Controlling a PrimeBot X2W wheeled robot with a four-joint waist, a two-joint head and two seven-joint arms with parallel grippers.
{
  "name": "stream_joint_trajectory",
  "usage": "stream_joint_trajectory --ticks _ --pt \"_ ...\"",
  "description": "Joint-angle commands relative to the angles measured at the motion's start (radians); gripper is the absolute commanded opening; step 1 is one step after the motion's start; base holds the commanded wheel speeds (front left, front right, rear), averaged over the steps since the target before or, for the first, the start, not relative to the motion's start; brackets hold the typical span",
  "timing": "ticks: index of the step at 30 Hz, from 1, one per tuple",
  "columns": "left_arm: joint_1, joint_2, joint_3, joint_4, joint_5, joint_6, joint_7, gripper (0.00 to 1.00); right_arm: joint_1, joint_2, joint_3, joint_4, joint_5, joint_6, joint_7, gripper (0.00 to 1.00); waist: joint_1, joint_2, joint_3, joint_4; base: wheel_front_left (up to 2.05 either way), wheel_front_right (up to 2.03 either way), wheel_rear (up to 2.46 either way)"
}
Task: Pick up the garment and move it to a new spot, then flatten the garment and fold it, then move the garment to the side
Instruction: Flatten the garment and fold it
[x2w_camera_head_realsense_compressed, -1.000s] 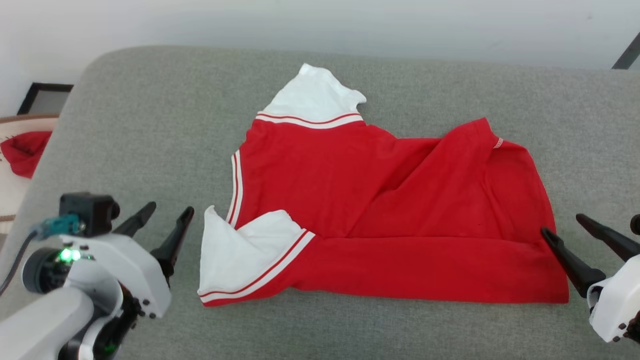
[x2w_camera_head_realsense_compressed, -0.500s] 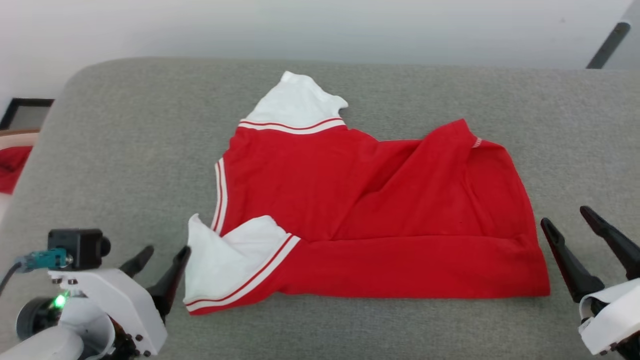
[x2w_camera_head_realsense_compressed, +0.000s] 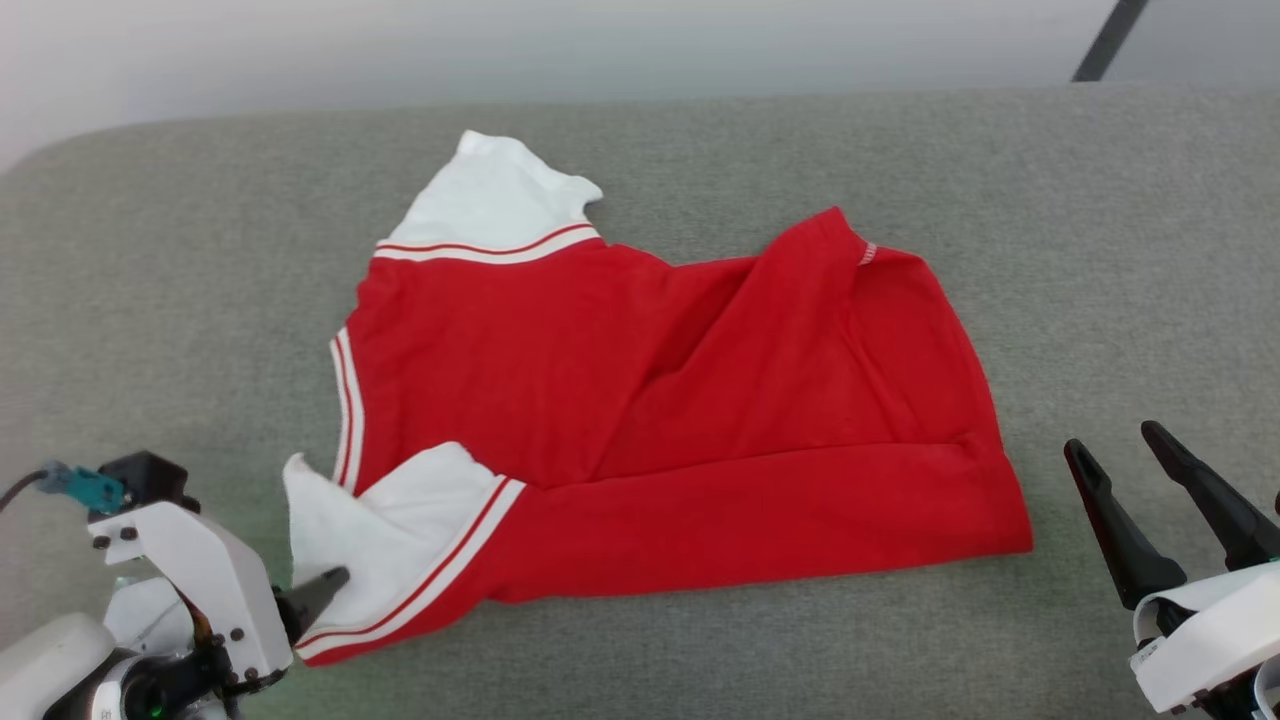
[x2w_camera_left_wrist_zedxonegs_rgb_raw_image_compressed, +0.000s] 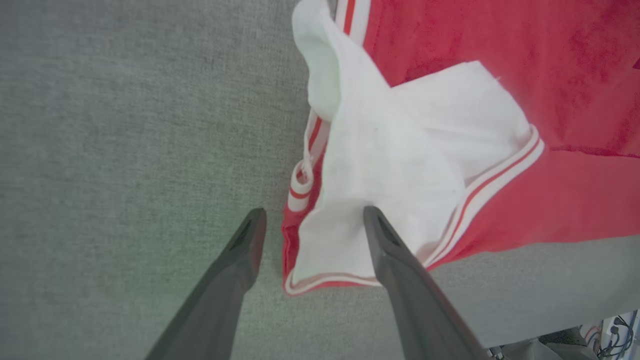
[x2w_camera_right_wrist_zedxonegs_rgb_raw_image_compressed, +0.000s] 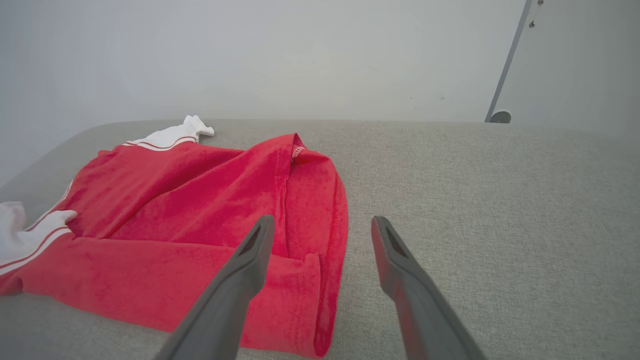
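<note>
Red garment (x2w_camera_head_realsense_compressed: 650, 400) half-folded, 1 sleeve (x2w_camera_head_realsense_compressed: 390, 530) loose; both jaws wide open, empty; further folding and side move remain.

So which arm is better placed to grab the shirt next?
Probably left. The left arm has open jaws straddling the white sleeve of the garment; the right arm has open jaws beside the hem, apart from it.

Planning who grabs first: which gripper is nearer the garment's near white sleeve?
Left. The left gripper has its open jaws either side of the edge of the white sleeve. The right gripper waits open beside the opposite red hem of the garment.
</note>
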Motion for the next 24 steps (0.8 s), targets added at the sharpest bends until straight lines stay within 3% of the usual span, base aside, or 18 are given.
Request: stream_joint_trajectory --ticks 1,13,14,15,16,24 --pt "-0.011 -0.01 -0.004 0.016 -0.012 -0.001 0.019 1.0 -0.009 0.007 -0.007 0.003 -0.006 -0.001 -0.003 1.0 0.0 0.0 0.009 -0.016 0.0 0.0 0.0" --pt "-0.003 -0.085 -0.032 0.165 -0.086 -0.018 0.138 1.0 0.004 0.031 -0.015 0.01 0.015 -0.001 0.018 1.0 0.0 0.0 0.017 -0.035 0.0 0.0 0.0" --pt "0.002 -0.095 -0.027 0.176 -0.101 -0.023 0.138 0.87 0.005 0.033 -0.016 0.012 0.021 -0.001 0.026 1.0 0.0 0.0 0.018 -0.035 0.0 0.0 0.0" --pt "0.006 -0.103 -0.024 0.183 -0.104 -0.033 0.138 0.23 0.007 0.033 -0.015 0.014 0.024 -0.001 0.038 1.0 0.0 0.0 0.019 -0.035 0.0 0.0 0.0" --pt "0.007 -0.11 -0.018 0.189 -0.109 -0.043 0.129 0.0 0.011 0.034 -0.014 0.017 0.03 -0.001 0.054 1.0 0.0 0.0 0.021 -0.034 0.0 0.0 0.0" --pt "0.002 -0.135 -0.008 0.204 -0.106 -0.076 0.112 0.0 0.021 0.032 -0.035 0.031 0.06 -0.001 0.229 1.0 0.0 0.0 0.032 -0.021 0.0 0.0 0.0"
